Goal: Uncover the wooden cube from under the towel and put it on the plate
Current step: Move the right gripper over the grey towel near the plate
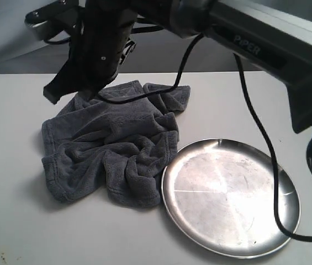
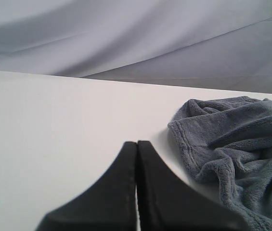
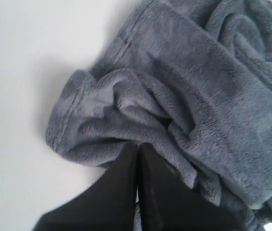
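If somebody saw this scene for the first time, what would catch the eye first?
A crumpled grey towel lies mid-table, with the shiny, empty plate beside it on the right. The black right gripper reaches across to the towel's far corner; no wooden cube shows.

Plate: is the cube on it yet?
No, in the exterior view the plate shows only bare scratched steel, and the towel lies bunched beside it.

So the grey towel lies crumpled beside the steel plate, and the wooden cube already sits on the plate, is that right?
Not quite: the exterior view shows the plate bare, with no cube in sight. The towel does lie crumpled beside it.
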Controlling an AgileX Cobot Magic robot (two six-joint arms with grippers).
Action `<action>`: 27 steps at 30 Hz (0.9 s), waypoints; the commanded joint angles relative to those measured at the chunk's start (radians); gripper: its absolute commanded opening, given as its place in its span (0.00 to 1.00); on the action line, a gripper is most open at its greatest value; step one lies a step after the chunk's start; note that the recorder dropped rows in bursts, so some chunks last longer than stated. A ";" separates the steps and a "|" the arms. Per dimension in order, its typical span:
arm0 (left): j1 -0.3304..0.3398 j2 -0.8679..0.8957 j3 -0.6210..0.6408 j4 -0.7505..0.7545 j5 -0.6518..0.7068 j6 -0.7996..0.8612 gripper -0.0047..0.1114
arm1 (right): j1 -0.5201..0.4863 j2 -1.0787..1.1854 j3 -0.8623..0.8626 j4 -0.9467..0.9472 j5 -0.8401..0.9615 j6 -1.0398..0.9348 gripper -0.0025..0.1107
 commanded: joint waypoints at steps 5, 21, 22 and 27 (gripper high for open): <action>0.000 -0.003 0.004 -0.004 -0.010 0.001 0.04 | -0.173 0.007 -0.038 -0.039 0.004 0.126 0.02; 0.000 -0.003 0.004 -0.004 -0.010 0.001 0.04 | -0.351 -0.067 0.281 -0.094 0.009 -0.012 0.02; 0.000 -0.003 0.004 -0.004 -0.010 0.001 0.04 | -0.346 -0.085 0.325 -0.094 0.009 -0.014 0.02; 0.000 -0.003 0.004 -0.004 -0.010 0.001 0.04 | -0.312 -0.176 0.502 -0.083 0.009 -0.063 0.02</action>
